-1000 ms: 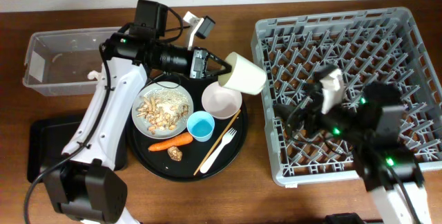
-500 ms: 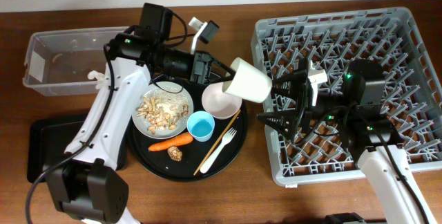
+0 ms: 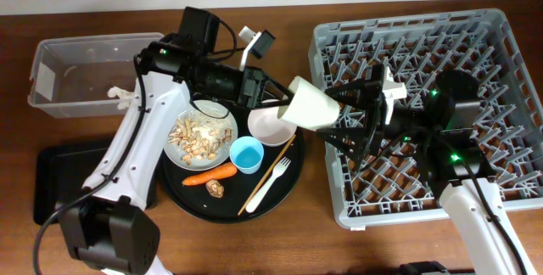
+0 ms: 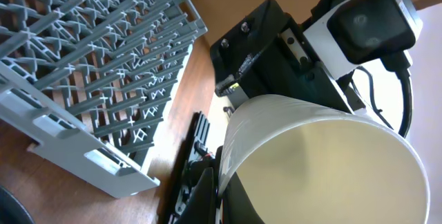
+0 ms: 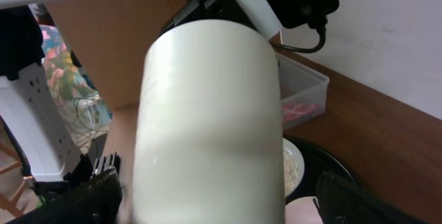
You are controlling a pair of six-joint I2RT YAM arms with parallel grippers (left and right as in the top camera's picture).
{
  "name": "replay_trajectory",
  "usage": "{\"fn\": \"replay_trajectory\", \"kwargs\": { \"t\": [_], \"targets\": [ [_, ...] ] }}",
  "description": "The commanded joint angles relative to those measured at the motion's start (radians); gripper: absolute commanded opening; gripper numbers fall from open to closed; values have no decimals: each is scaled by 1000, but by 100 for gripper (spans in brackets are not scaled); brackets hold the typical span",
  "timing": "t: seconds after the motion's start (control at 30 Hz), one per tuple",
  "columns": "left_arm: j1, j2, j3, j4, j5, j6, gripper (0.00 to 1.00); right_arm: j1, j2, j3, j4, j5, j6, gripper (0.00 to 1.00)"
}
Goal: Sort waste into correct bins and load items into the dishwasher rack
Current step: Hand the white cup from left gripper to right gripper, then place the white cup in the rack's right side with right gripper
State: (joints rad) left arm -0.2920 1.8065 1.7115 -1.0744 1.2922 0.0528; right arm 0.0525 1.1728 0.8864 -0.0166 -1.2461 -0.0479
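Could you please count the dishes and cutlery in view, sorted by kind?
cups: 2 (cream cup, blue cup)
bowl: 1
plate: 1
fork: 1
chopstick: 1
total: 6

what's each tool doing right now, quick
left tool: closed on the cream cup
right tool: open, spread wide by the cup, holding nothing
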Motion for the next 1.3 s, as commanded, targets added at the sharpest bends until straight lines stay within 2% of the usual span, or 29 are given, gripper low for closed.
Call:
{"fn": "replay_trajectory", "kwargs": {
  "t": [0.0, 0.13, 0.23, 0.37, 0.5, 0.53, 0.6, 0.67, 0.8, 0.9, 1.0, 1.07, 1.17, 1.27],
  "targets": [
    [-11, 5, 8, -3, 28, 12, 0, 6, 2, 14, 6, 5, 16, 91],
    [-13, 5, 8, -3, 28, 12, 0, 5, 2, 14, 6, 5, 16, 82],
    [-13, 5, 8, -3, 28, 12, 0, 5, 2, 14, 6, 5, 24, 65],
    [-13, 5, 8, 0, 28, 12, 2, 5, 2, 14, 5, 5, 24, 63],
    [-13, 5, 8, -1, -28, 12, 21, 5, 2, 14, 5, 5, 82, 59],
    [-13, 5, 8, -2, -59, 12, 22, 5, 2, 14, 4, 5, 92, 57],
    [-13, 5, 8, -5, -139, 12, 27, 5, 2, 14, -11, 9, 95, 52],
    [-10, 5, 8, -19, -285, 12, 31, 5, 2, 14, -57, 87, 116, 50],
    [23, 5, 8, -74, -544, 12, 32, -16, 0, 14, -173, 245, 117, 49],
    [92, 5, 8, -154, -776, 11, 32, -87, -3, 39, -338, 364, 117, 43],
    [137, 5, 8, -191, -948, 3, 31, -154, -4, 94, -497, 464, 116, 43],
    [171, 5, 8, -216, -1106, 3, 30, -217, -4, 174, -657, 600, 116, 43],
    [198, 5, 8, -243, -1222, -19, 30, -292, -2, 291, -854, 772, 116, 43],
    [222, 5, 8, -247, -1237, -19, 31, -388, 20, 425, -1034, 882, 116, 43]
  ]
}}
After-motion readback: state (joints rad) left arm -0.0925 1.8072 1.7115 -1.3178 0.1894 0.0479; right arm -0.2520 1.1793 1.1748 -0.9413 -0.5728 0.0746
